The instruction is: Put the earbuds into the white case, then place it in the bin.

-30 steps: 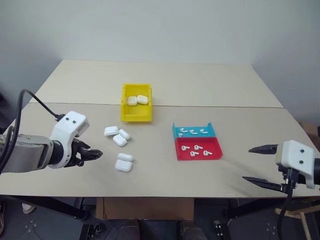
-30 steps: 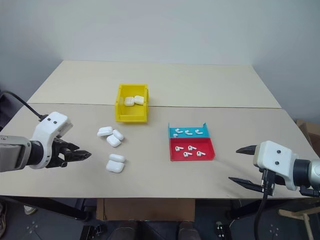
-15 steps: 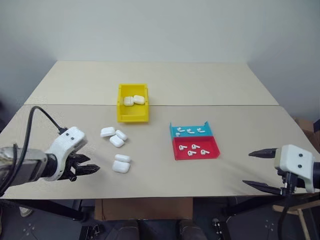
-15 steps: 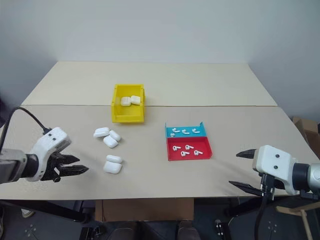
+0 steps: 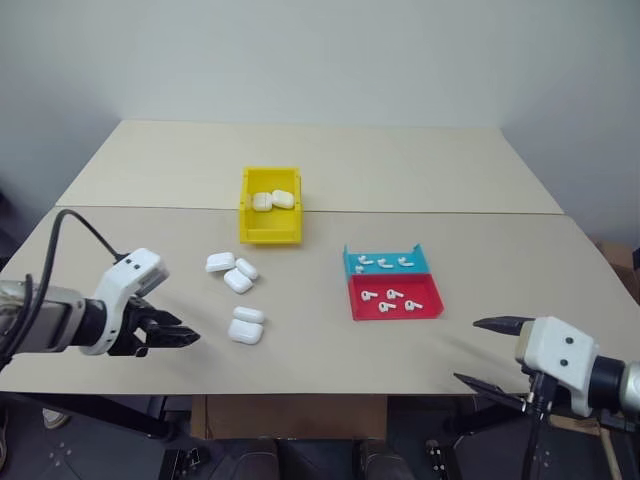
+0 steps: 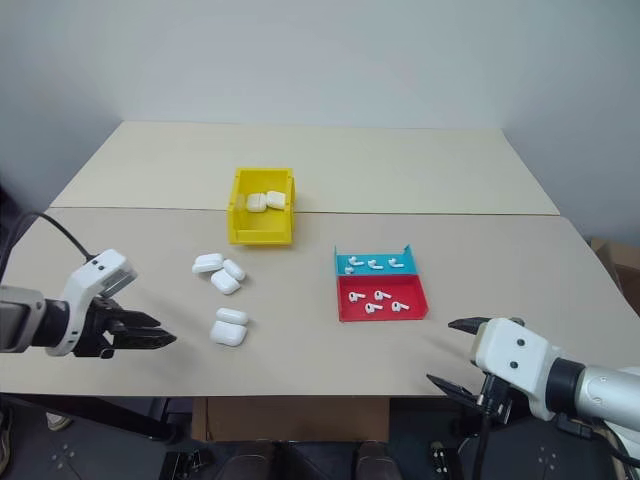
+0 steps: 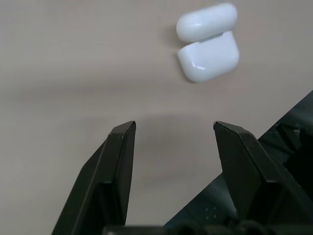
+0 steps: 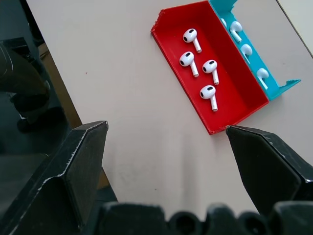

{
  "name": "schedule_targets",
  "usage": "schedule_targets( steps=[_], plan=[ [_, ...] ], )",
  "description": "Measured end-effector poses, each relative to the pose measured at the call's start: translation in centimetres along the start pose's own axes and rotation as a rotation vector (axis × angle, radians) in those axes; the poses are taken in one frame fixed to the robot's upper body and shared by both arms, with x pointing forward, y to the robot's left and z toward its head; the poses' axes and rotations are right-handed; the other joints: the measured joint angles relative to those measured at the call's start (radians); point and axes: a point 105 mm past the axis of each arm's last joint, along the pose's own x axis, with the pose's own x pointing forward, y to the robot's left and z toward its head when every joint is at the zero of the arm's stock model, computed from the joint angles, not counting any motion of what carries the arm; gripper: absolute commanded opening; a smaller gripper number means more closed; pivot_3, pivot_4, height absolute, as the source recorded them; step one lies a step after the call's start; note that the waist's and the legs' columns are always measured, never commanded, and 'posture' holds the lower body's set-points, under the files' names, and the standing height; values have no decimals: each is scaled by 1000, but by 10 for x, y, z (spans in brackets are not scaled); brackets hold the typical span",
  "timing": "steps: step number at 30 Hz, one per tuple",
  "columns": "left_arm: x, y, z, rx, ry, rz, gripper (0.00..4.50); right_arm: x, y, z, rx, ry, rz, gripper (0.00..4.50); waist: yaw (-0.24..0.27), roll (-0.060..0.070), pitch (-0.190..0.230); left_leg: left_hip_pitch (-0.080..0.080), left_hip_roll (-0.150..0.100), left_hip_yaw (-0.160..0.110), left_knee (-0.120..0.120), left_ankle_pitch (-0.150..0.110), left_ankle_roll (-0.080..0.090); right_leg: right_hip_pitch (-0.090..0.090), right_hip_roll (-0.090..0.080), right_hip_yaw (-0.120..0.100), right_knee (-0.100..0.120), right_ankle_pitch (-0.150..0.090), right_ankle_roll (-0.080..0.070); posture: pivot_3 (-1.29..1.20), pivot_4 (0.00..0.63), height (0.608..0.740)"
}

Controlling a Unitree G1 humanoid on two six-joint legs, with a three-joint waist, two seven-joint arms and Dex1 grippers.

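Observation:
Several white cases lie on the table: two in a cluster [image 5: 232, 270], one of them open, and one open case by itself [image 5: 246, 325], which the left wrist view also shows [image 7: 208, 41]. Two more rest inside the yellow bin [image 5: 270, 235]. Several earbuds [image 5: 392, 298] lie in the red and blue tray [image 5: 432, 310], and they are also seen in the right wrist view [image 8: 200, 68]. My left gripper [image 5: 190, 338] hovers to the left of the single open case, with its fingers a little apart and nothing between them. Over the table's front right edge, my right gripper [image 5: 466, 350] stands wide open and empty, short of the tray.
The table is two tan tops joined by a seam [image 5: 420, 212] behind the bin. Its front edge [image 5: 330, 392] runs just below both grippers. A black cable [image 5: 70, 222] trails from the left arm.
My right gripper has moved left and down toward the table's front edge, still open. The left gripper has turned at the wrist and sunk slightly. The cases and the tray have not moved.

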Motion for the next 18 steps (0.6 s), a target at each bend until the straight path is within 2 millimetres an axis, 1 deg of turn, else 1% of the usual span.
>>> schedule_targets(
  steps=[1, 4, 5, 7, 8, 9, 12, 15, 18],
  plan=[
    [1, -4, 1, 2, 9, -2, 2720, 0, 0, 0, -1, 3, -3, 4500, 0, 0, 0, 0, 0, 0, 0, 0, 0, 0, 0, 0, 0, 0, 0, 0, 150, 740],
    [5, -12, 1, -14, 43, -22, 3338, 1, 0, 0, 2, 3, -10, 4500, -5, 0, 0, 0, 0, 0, 0, 0, 0, 0, 0, 0, 0, 0, 0, 0, 150, 740],
    [5, -15, 0, -15, 52, -28, 3454, 2, 0, 0, 2, 0, -12, 4500, -8, 0, 0, 1, 0, 0, 0, 0, 0, 0, 0, 0, 0, 0, 0, 0, 150, 740],
    [6, -19, -3, -12, 76, -33, 4140, 6, 1, 2, -1, -12, -2, 4500, -15, 0, 0, 1, 0, -1, 0, 0, 0, 0, 1, 0, 1, 0, 0, 0, 150, 740],
    [6, -20, -4, -11, 81, -36, 4391, 7, 1, 3, -4, -15, -1, 4500, -17, 0, 0, 1, 0, -1, 0, 0, 0, 0, 0, 0, 1, 0, 0, 0, 150, 740],
    [7, -20, -4, -15, 87, -31, 4474, 8, 0, 2, -7, -13, 0, 4500, -18, 0, 0, 1, 0, -1, 0, 0, 0, 1, 0, 0, 1, 0, 0, 0, 150, 740],
    [9, -15, -6, -64, 95, -19, 4474, 12, -1, 0, 0, -8, 7, 4500, -19, 0, 0, 2, 0, -1, 0, 0, 0, 2, 0, 0, 1, 0, 0, 0, 150, 740],
    [12, -14, -6, -73, 106, -6, 4474, 13, -3, 2, -12, -17, -2, 4500, -20, -1, 0, 2, 0, -1, 0, 0, 0, 2, 0, 0, 1, 0, 0, 0, 150, 740],
    [20, -12, -5, -102, 105, 13, 4474, 17, -1, 1, 0, -20, 11, 4500, -19, -1, 0, 2, 0, -1, 0, 0, 0, 2, 0, 0, 1, 1, 0, 0, 150, 740]
  ],
)
